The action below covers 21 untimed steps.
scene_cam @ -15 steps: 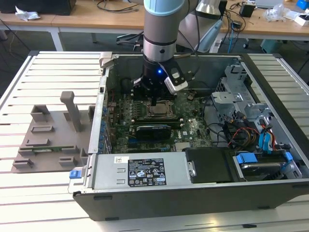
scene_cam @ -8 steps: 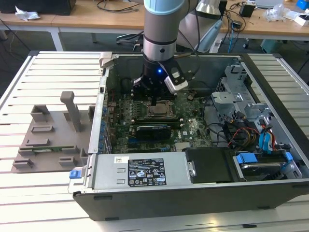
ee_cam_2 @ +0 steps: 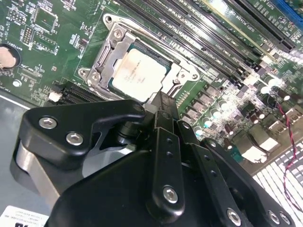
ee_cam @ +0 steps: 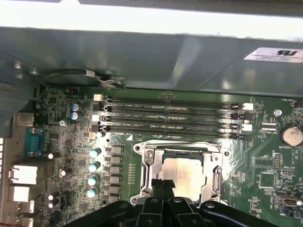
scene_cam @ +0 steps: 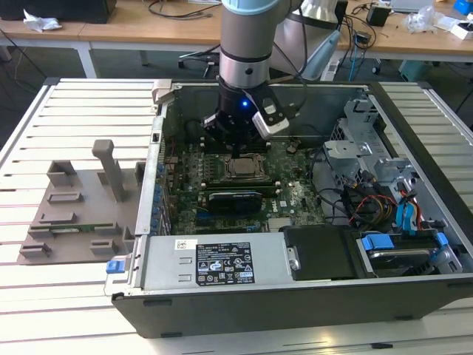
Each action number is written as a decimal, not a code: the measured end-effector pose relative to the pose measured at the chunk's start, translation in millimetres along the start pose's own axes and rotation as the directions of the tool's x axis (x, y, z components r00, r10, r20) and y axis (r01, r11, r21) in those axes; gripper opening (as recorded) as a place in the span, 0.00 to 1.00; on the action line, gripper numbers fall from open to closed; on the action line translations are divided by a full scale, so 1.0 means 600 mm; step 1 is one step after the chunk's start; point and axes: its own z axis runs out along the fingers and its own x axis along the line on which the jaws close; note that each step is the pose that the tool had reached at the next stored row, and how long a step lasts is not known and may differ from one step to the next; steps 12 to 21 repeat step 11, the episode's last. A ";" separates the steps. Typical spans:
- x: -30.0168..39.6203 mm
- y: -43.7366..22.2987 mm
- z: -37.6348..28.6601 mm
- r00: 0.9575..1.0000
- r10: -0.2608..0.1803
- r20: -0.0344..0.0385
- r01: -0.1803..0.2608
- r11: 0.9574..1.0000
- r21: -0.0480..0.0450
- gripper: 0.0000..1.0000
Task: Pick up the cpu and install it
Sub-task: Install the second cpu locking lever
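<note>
The cpu (scene_cam: 240, 167) is a flat square chip with a silver-grey top, lying flat inside the metal socket frame (ee_cam_2: 107, 51) on the green motherboard (scene_cam: 284, 196). It shows in both wrist views, cpu (ee_cam_2: 139, 74) and cpu (ee_cam: 188, 174). My black gripper (scene_cam: 237, 153) hangs inside the computer case just above the socket. In both wrist views its fingers are pressed together with nothing between them, gripper (ee_cam_2: 163, 100) and gripper (ee_cam: 164, 183), their tips over the cpu's edge. I cannot tell whether they touch it.
The open computer case (scene_cam: 222, 262) lies on a slatted white table (scene_cam: 74, 111). A grey plastic fixture tray (scene_cam: 74, 214) sits at the exterior view's left. Memory slots (ee_cam: 175, 118) run beside the socket. Drive cages and cables (scene_cam: 384, 192) crowd the case's other end.
</note>
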 end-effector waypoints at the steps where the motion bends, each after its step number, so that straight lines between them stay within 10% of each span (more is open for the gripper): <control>1: 0.000 0.000 -0.003 1.000 0.000 0.000 0.000 1.000 0.000 0.11; 5: 0.000 0.000 -0.017 1.000 0.000 0.000 0.000 1.000 0.000 0.11; 21: 0.000 0.000 -0.018 1.000 0.000 0.000 0.000 1.000 0.000 0.11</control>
